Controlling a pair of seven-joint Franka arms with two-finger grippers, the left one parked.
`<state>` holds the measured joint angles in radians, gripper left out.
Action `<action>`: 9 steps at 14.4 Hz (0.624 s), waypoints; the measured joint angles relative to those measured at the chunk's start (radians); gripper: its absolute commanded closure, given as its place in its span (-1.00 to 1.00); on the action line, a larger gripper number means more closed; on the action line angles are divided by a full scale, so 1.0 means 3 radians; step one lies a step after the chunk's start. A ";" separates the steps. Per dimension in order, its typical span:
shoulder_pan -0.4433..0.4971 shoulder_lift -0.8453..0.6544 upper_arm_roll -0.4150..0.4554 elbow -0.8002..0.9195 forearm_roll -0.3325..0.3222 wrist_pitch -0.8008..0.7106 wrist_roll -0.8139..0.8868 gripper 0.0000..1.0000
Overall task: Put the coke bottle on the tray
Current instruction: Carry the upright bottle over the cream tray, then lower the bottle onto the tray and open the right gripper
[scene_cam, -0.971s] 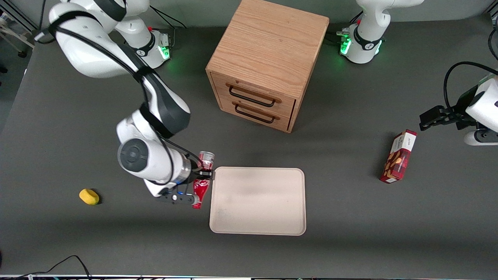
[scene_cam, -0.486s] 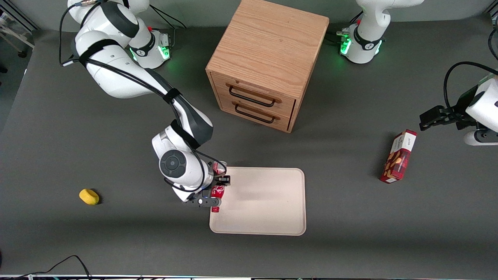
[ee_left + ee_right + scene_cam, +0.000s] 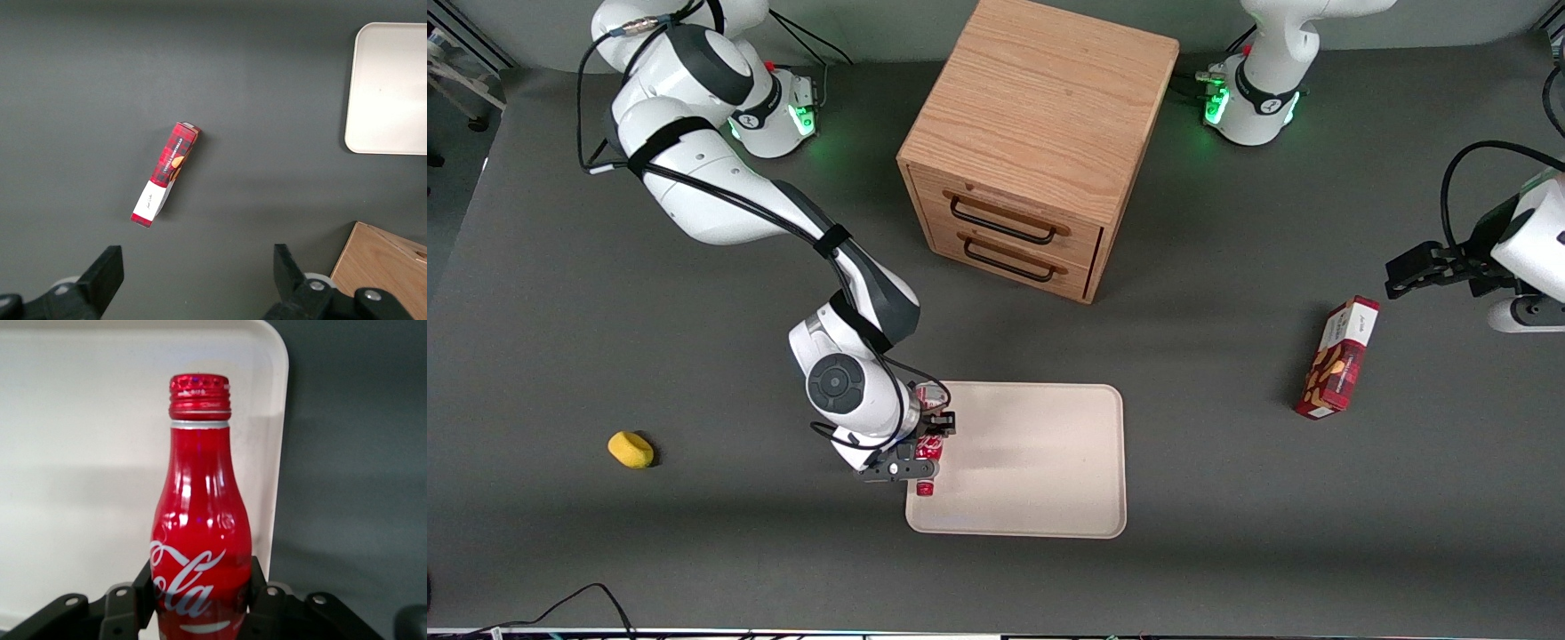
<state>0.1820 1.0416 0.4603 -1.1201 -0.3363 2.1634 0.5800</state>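
on the dark table (image 3: 560, 293), toward the working arm's end, lies a small yellow object (image 3: 631, 449); what it is cannot be made out. next comes the gripper (image 3: 922, 442), low over the tray's edge that faces the working arm. its fingers (image 3: 257, 587) are pinching the coke bottle (image 3: 927, 444) around the lower body, one on each side. in the front view the wrist covers most of the bottle, so only some red and the cap show. in the right wrist view the bottle (image 3: 200, 540) shows from the cap down to the white script, and its base is cut off, so i cannot tell if it touches the tray (image 3: 87, 453). the bottle lies above the tray's rim zone, with the cap pointing nearer to the front camera.

the tray (image 3: 1040, 462) is beige and flat. the wooden cabinet (image 3: 1040, 133) with two drawers stands farther from the front camera than the tray. toward the parked arm's end lies a red snack box (image 3: 1338, 360), seen also in the left wrist view (image 3: 165, 173), where only one end of the tray (image 3: 387, 100) shows.
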 measured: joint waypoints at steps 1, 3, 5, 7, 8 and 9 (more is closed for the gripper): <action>0.0000 0.0018 -0.0001 0.0011 -0.0003 0.0023 -0.0002 1.00; 0.0000 0.0057 -0.0003 0.0028 -0.0007 0.0068 -0.0004 1.00; 0.0007 0.0091 -0.0003 0.0029 -0.0008 0.0115 -0.0007 1.00; 0.0024 0.0120 -0.0003 0.0030 -0.0008 0.0122 -0.0007 1.00; 0.0032 0.0128 -0.0003 0.0030 -0.0008 0.0122 -0.0007 1.00; 0.0036 0.0130 -0.0003 0.0030 -0.0008 0.0122 -0.0007 1.00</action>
<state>0.1927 1.0805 0.4594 -1.1111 -0.3386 2.2001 0.5778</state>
